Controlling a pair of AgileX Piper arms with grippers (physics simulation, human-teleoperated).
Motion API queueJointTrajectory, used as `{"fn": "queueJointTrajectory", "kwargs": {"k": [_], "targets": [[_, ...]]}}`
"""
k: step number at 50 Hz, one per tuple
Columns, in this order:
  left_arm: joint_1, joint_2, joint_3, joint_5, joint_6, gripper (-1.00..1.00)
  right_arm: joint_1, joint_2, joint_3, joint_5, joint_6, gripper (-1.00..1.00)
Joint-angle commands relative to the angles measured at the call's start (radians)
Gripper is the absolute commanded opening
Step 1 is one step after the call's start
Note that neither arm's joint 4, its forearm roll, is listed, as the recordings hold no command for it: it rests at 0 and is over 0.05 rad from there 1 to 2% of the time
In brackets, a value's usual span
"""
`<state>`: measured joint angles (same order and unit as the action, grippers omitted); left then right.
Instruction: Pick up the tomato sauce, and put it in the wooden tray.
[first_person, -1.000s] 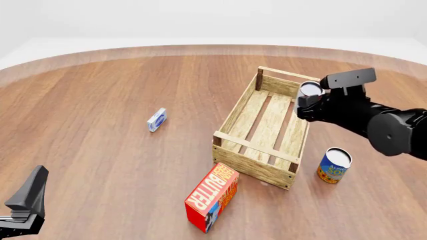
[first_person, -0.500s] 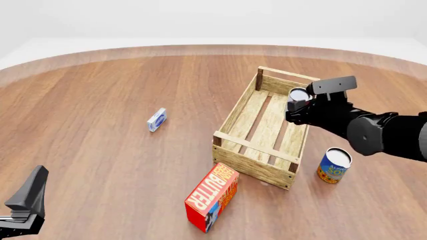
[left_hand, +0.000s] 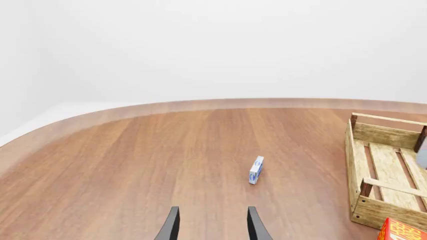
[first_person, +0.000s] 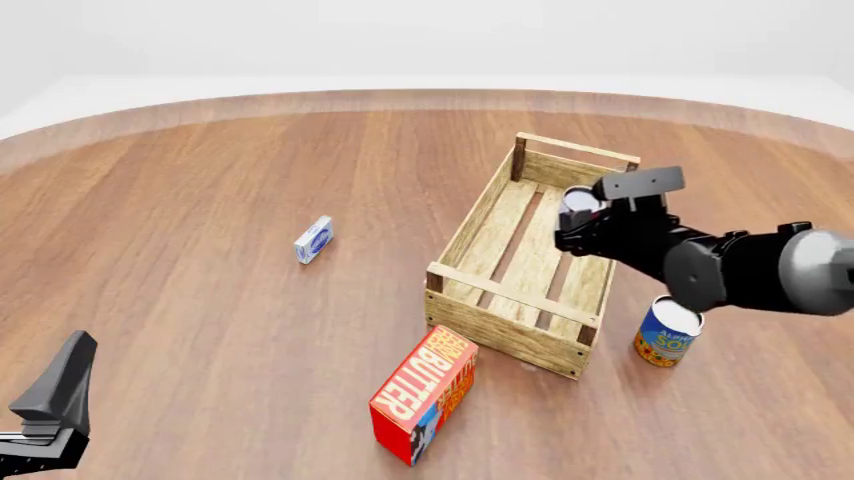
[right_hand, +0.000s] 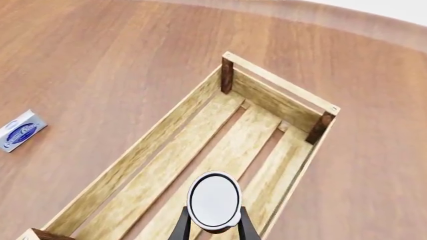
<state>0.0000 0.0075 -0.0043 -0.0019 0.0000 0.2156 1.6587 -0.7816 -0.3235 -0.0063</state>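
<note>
The tomato sauce (first_person: 581, 203) shows only its silvery-white top (right_hand: 214, 201). My right gripper (first_person: 577, 222) is shut on it and holds it above the inside of the wooden tray (first_person: 470, 230), over the right-hand slats near the far end. In the right wrist view the light-wood slatted tray (right_hand: 157, 140) fills the picture beneath the can, and the right gripper (right_hand: 212, 227) clasps the can from both sides. My left gripper (left_hand: 211, 227) is open over bare table at the near left, far from the tray (left_hand: 360, 165); in the front view only part of the left arm (first_person: 54, 405) shows.
A blue-and-yellow can (first_person: 666, 331) stands on the table right of the tray's near corner. A red-orange butter box (first_person: 424, 394) stands just in front of the tray. A small blue-and-white box (first_person: 312, 239) lies left of the tray, also seen ahead of the left gripper as the small box (left_hand: 256, 169).
My right gripper has carried the can leftward and downward, from over the tray's far right rim to above its inside. The left arm has not moved.
</note>
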Motion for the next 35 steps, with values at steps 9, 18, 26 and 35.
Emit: {"fn": "queueJointTrajectory", "kwargs": {"k": [9,18,26,35], "targets": [[0.000,0.000,0.000,0.000,0.000,1.00,0.001,0.077,-0.041,-0.039,0.023,-1.00],[0.000,0.000,0.000,0.000,0.000,1.00,0.005,0.128,-0.060,-0.065,0.032,-1.00],[0.000,0.000,0.000,0.000,0.000,1.00,0.001,0.150,-0.080,-0.063,0.031,-1.00],[0.000,0.000,0.000,0.000,0.000,1.00,0.004,0.182,-0.100,-0.066,0.037,-1.00]]}}
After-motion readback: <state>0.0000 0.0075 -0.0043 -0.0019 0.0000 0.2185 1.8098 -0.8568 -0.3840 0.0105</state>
